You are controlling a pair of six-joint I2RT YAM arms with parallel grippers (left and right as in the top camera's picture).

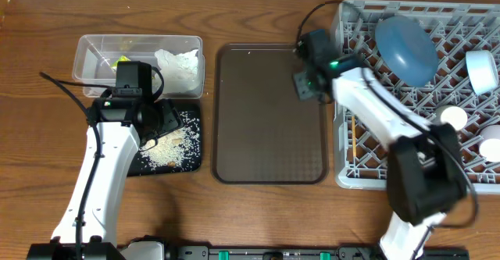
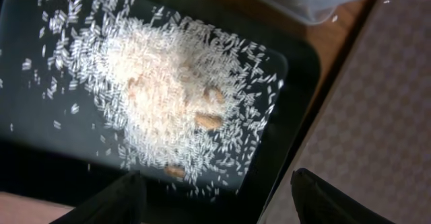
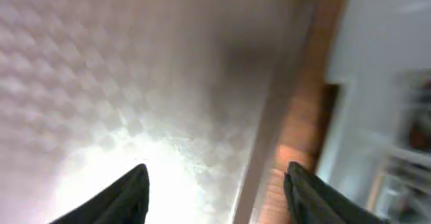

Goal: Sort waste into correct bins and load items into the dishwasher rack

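Waste binned, rack loaded — arms yet to withdraw

Both end effectors stood open and empty. The right end effector [image 3: 214, 183] hung over the right edge of the brown tray [image 1: 266, 119], just beside the rack [image 1: 453, 14]. The left end effector [image 2: 215, 194] hovered low over the black tray [image 2: 40, 130].

By the look of things, little was left but to draw back. The right arm would do best to rise straight up before swinging, so as not to catch the rack wall or the chopsticks [image 1: 353, 144] near it. The left should lift vertically too, lest a finger sweep rice [image 2: 161, 83] over the rim.

The rack held the plate [image 1: 405, 49], leaning, plus the bowl [image 1: 482, 70], two cups [image 1: 453, 118] and the chopsticks. The tub [image 1: 94, 57] held the wrapper [image 1: 122, 60] and tissue [image 1: 178, 65]. The black tray held the rice — a loose heap with a few brownish lumps. Nothing lay on the brown tray.
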